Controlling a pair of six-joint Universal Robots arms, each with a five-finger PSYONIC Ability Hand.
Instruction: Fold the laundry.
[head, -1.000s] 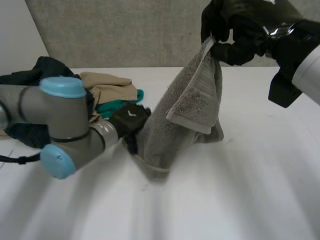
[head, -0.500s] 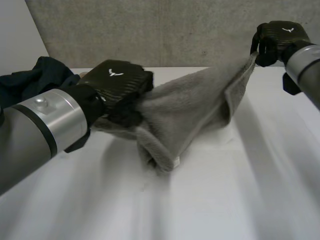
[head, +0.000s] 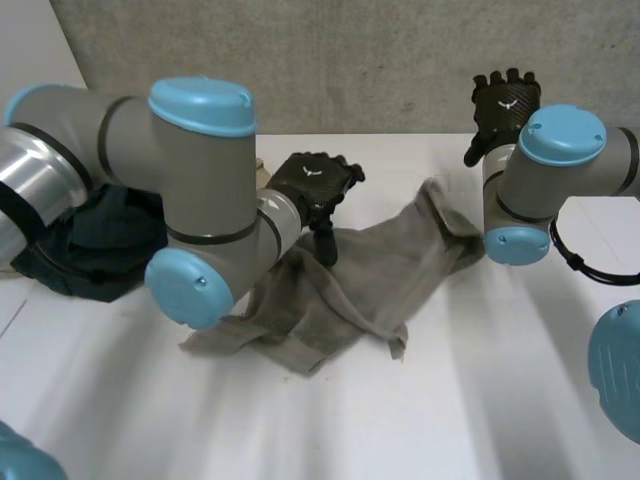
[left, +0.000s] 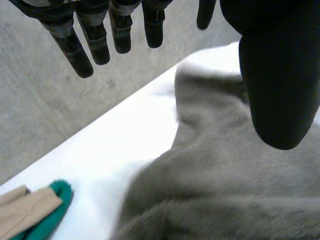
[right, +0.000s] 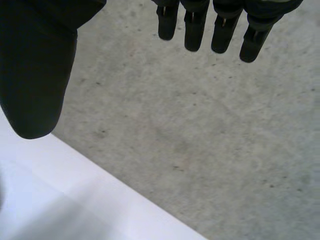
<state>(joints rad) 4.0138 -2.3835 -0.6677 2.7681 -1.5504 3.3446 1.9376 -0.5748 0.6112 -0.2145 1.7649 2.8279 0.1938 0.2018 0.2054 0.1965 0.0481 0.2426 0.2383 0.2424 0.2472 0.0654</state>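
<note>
Towel (head: 345, 295) is lying crumpled on the table (head: 480, 400). Left hand (head: 315, 185) is hovering over the towel's far edge, its fingers (left: 85, 50) reaching out straight and apart above the cloth, gripping nothing. Its thumb is pointing down at that edge, and I cannot tell whether it is touching. Right hand (head: 505, 100) is hanging beyond the towel's far right corner, well apart from it, with fingers (right: 222, 30) straight, parted and holding nothing. Dark clothes (head: 90, 240) are sitting left of the towel, and a teal cloth (left: 55, 205) and a tan cloth (left: 20, 212) are lying near its far edge.
</note>
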